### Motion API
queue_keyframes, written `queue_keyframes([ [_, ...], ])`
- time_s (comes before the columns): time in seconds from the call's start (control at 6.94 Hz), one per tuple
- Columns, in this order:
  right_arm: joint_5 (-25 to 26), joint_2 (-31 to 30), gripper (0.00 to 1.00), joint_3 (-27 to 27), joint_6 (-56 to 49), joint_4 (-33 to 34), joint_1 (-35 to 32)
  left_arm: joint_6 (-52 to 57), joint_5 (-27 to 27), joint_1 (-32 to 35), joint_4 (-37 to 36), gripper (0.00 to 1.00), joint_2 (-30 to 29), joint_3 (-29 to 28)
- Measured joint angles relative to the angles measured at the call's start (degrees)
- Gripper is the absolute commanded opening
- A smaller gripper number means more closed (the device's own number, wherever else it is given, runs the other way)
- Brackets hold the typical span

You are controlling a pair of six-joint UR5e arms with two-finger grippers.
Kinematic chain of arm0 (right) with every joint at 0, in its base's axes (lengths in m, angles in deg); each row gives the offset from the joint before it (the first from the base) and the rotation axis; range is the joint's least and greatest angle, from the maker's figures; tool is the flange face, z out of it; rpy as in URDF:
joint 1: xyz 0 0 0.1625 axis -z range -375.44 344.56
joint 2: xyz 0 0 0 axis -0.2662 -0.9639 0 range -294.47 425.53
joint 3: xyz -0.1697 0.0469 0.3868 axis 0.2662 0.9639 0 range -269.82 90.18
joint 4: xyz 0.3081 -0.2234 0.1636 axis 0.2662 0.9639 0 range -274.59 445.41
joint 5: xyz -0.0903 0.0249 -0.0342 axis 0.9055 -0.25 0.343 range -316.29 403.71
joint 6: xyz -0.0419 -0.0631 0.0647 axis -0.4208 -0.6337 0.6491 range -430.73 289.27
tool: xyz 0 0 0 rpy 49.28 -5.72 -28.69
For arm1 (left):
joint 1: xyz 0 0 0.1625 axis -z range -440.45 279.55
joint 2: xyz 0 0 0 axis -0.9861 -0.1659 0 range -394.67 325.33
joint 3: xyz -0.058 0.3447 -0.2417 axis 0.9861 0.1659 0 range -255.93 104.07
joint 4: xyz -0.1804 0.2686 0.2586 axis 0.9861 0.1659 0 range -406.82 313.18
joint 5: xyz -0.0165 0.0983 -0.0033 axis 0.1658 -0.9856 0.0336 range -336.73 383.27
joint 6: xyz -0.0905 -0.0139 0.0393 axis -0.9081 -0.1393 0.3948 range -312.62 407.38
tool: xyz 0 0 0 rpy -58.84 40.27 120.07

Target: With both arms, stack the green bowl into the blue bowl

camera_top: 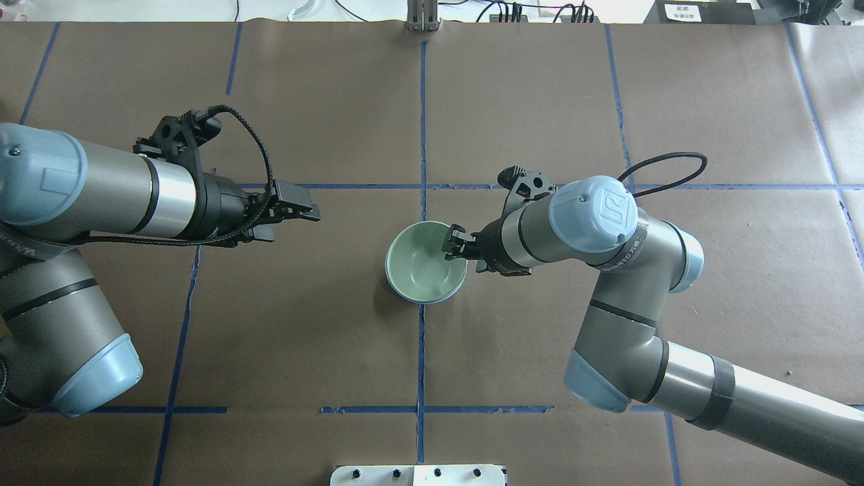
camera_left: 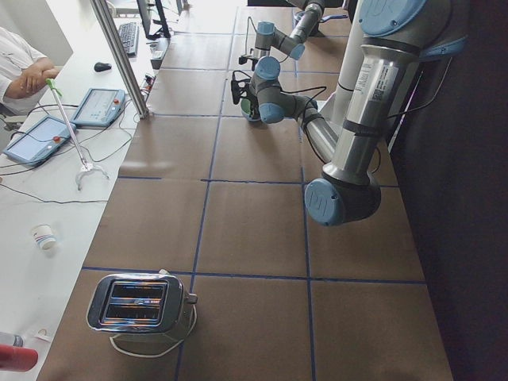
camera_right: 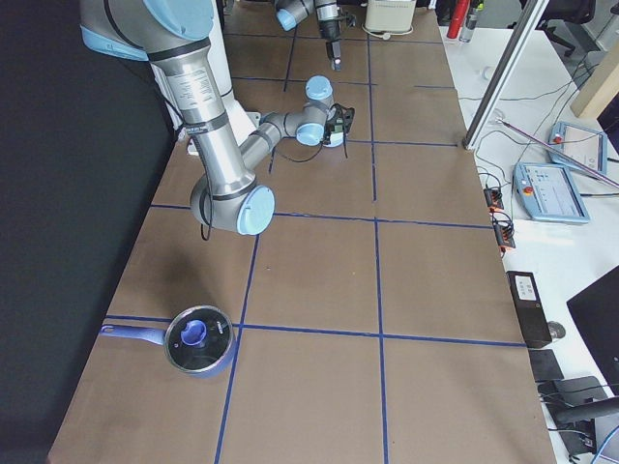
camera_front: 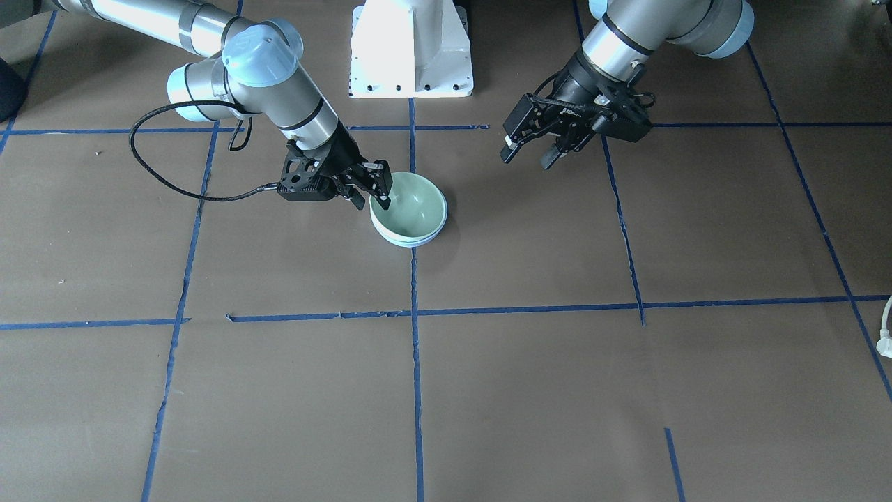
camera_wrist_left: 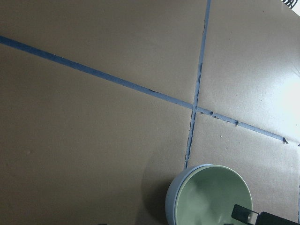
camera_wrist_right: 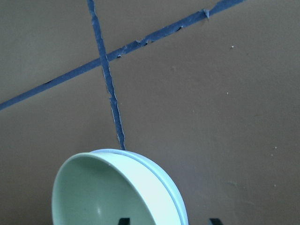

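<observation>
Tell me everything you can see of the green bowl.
The green bowl is round, plain and glossy pale mint, and it stands upright and empty. It sits nested in the blue bowl, whose rim peeks out around it, on the brown table over a blue tape line. The right gripper straddles its rim, one finger inside and one outside, with the jaws looking apart rather than clamped.

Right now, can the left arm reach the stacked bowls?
Probably yes: the left gripper is open and empty, with only table between it and the green bowl nested in the blue bowl. The right gripper straddles only the opposite rim.
</observation>
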Motion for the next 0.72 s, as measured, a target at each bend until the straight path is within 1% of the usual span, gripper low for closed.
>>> queue_keyframes([
  [0.14,-2.42,-1.82,1.0,-2.16,-0.55,0.24,-2.18,0.0,-0.01,0.06,-0.02,0.86,0.03,0.26],
  [0.29,-8.01,-6.05,1.0,-5.57,-3.1,0.36,-6.87,0.16,0.11,0.39,-0.13,0.86,0.55,0.37],
  [0.43,-14.71,-11.54,1.0,-8.38,-9.15,0.41,-13.19,1.83,1.65,1.68,-0.35,0.86,2.32,0.32],
  [0.58,-20.94,-17.51,1.0,-9.77,-18.85,0.45,-20.58,7.04,5.57,4.65,-0.59,0.86,5.82,0.14],
  [0.72,-25.46,-23.65,1.0,-9.73,-32.28,0.75,-28.41,16.41,11.07,9.72,-0.74,0.86,10.98,-0.18],
])
